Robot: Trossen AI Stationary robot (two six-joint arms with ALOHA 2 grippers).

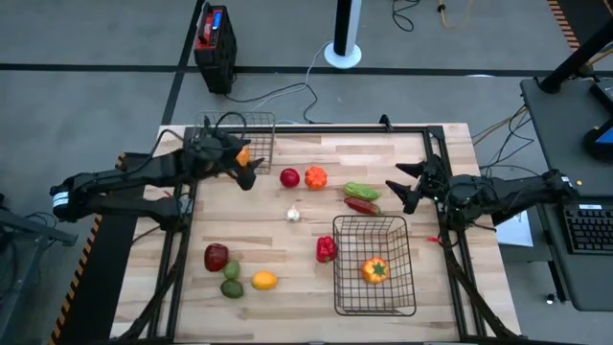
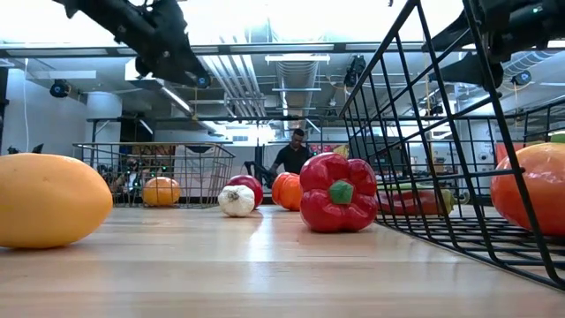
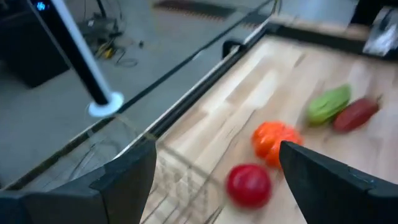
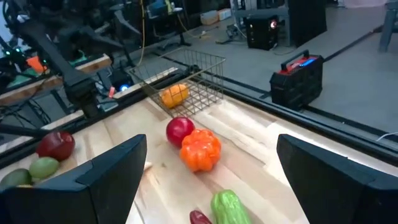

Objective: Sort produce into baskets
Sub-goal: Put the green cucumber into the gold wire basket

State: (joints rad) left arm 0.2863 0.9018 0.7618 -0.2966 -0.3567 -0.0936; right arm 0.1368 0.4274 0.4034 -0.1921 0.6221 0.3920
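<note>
The small basket point(image 1: 251, 127) stands at the table's far left with an orange fruit point(image 1: 243, 151) in it. My left gripper point(image 1: 251, 169) hovers open at its right side, holding nothing. The large basket point(image 1: 337, 287) at the near right holds an orange pepper point(image 1: 374, 270); a red pepper point(image 1: 327, 249) lies outside its left wall. A red tomato point(image 3: 249, 184), an orange pumpkin point(image 3: 272, 140), a green vegetable point(image 1: 362, 190), a red chili point(image 1: 362, 205) and white garlic point(image 1: 293, 216) lie mid-table. My right gripper point(image 1: 400, 187) hangs open to the right of the chili, holding nothing.
At the near left lie a red apple point(image 1: 216, 256), two green pieces point(image 1: 232, 279) and a yellow lemon point(image 1: 264, 281). A black frame rail point(image 1: 316, 127) runs along the table's far edge. In the low view a person point(image 2: 294, 152) sits beyond the table.
</note>
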